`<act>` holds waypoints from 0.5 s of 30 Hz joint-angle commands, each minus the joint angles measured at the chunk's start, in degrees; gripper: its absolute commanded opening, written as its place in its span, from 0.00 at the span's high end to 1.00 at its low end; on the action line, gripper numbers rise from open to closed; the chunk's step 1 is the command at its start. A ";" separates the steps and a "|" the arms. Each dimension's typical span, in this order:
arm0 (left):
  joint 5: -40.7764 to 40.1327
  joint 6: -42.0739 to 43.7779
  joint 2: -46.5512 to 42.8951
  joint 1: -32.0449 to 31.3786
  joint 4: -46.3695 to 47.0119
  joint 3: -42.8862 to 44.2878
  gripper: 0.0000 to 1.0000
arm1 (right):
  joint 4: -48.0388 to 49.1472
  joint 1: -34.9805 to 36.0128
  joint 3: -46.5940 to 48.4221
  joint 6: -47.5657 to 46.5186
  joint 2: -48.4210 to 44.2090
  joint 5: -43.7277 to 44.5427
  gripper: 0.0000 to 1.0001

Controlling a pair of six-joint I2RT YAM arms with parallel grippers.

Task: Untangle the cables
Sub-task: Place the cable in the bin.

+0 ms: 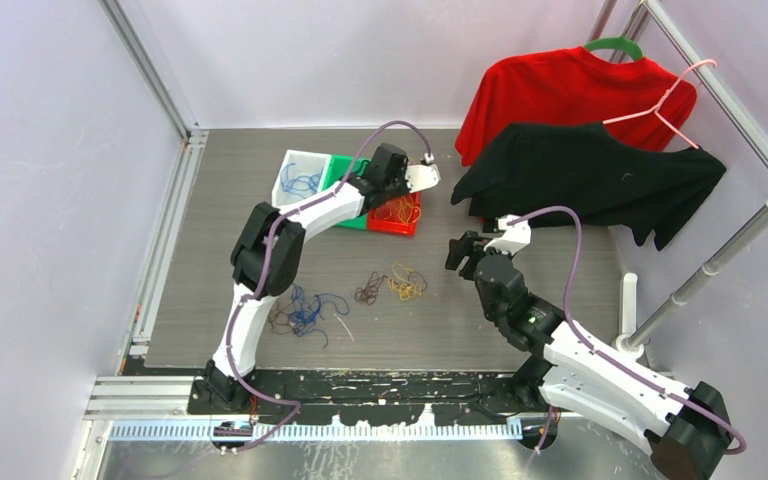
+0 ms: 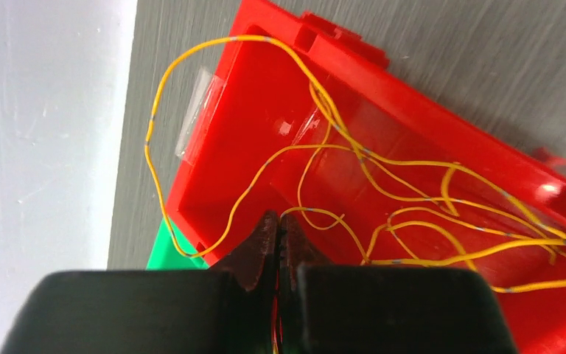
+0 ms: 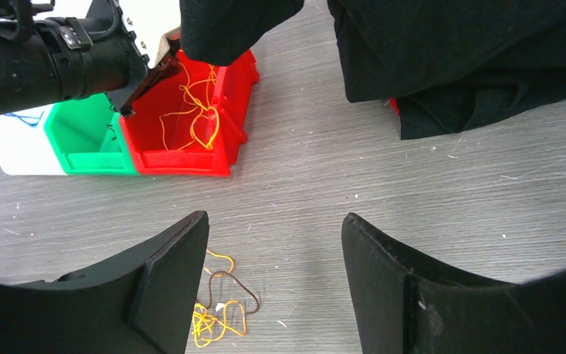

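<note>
Yellow cables (image 2: 413, 199) lie in loose loops inside the red bin (image 2: 265, 81). My left gripper (image 2: 280, 218) hangs over that bin, shut on one yellow cable that comes out at its tips. From above, the left gripper (image 1: 398, 195) is at the red bin (image 1: 410, 222). My right gripper (image 3: 274, 216) is open above bare table with nothing between its fingers (image 3: 180, 265). A small yellow and brown cable tangle (image 3: 217, 306) lies by its left finger. On the table lie a blue and brown clump (image 1: 305, 310), a brown clump (image 1: 369, 288) and a yellow clump (image 1: 407, 283). The right gripper (image 1: 460, 252) is right of them.
A green bin (image 1: 343, 172) and a white bin (image 1: 290, 165) holding blue cables (image 1: 300, 183) stand left of the red one. A black shirt (image 1: 600, 175) and a red shirt (image 1: 560, 90) hang at the back right on a rack (image 1: 730, 240), with a pink hanger (image 1: 675, 100).
</note>
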 commanded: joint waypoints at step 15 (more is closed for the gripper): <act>13.13 -2.77 -2.10 3.57 -4.04 4.63 0.80 | 3.23 -2.85 1.38 3.58 5.54 -3.10 0.29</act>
